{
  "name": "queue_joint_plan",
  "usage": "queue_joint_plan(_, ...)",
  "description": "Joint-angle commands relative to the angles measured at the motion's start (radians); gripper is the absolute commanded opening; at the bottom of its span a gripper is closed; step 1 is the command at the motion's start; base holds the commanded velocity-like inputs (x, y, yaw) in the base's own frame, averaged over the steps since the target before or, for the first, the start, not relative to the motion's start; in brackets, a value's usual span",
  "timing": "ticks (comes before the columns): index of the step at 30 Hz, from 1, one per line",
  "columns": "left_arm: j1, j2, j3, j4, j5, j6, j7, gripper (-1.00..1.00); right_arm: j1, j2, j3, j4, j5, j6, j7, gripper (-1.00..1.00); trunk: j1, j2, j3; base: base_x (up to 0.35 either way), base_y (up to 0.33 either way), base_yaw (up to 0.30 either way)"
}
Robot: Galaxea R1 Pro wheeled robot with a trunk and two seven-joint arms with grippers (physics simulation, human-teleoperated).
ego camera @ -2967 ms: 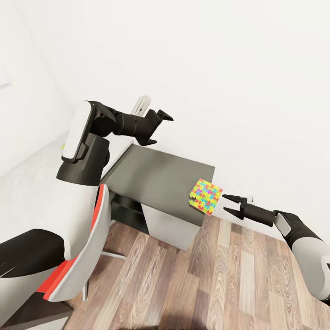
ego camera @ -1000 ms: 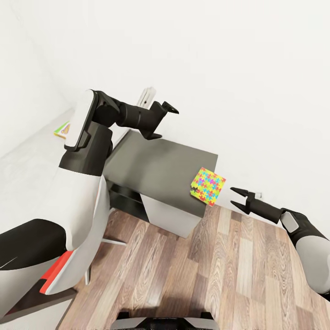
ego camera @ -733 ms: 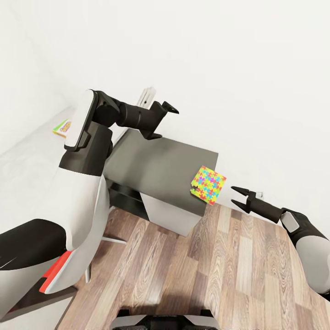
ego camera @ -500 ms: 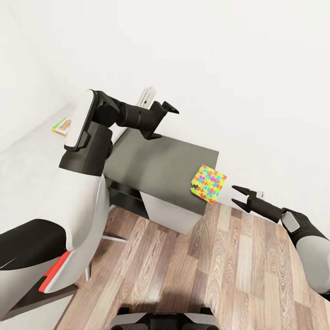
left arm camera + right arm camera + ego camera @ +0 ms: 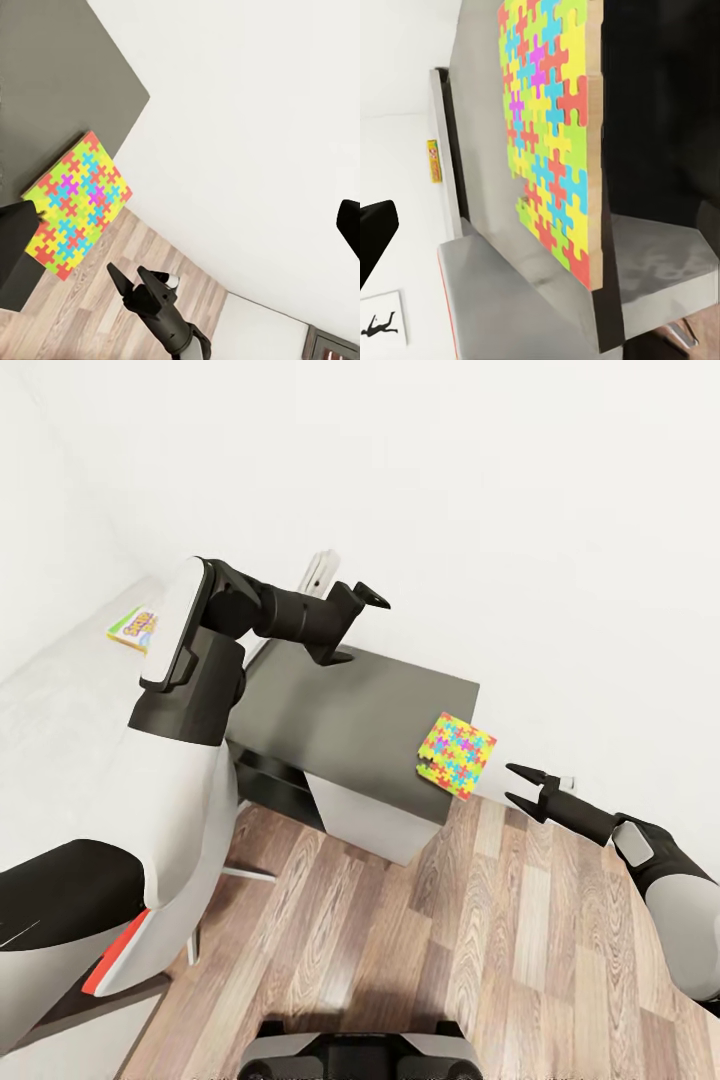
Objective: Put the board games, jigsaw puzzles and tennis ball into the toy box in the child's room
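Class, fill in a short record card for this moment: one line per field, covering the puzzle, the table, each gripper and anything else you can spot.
jigsaw puzzle: flat on the table's corner, one edge overhanging
table: grey top, against a white wall
right gripper: fingers open, empty, beside the puzzle, not touching
left gripper: raised above the table, fingers apart, empty
board game: yellow-green cover, lying on the pale bed
floor: wood planks
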Motion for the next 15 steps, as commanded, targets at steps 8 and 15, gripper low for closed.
queue_joint_plan(8,0.0,0.0,0.001,-0.002,0.005,0.003,0.008,1.0,-0.001,-0.001,-0.003,-0.005,-0.002,0.005,0.003,1.0,0.0,-0.002,-0.014,0.0,0.0,0.0)
queue_joint_plan(15,0.001,-0.001,0.001,-0.003,0.005,0.002,0.007,1.0,-0.001,-0.002,-0.003,-0.008,-0.002,0.005,0.004,1.0,0.0,-0.002,-0.026,0.0,0.0,0.0)
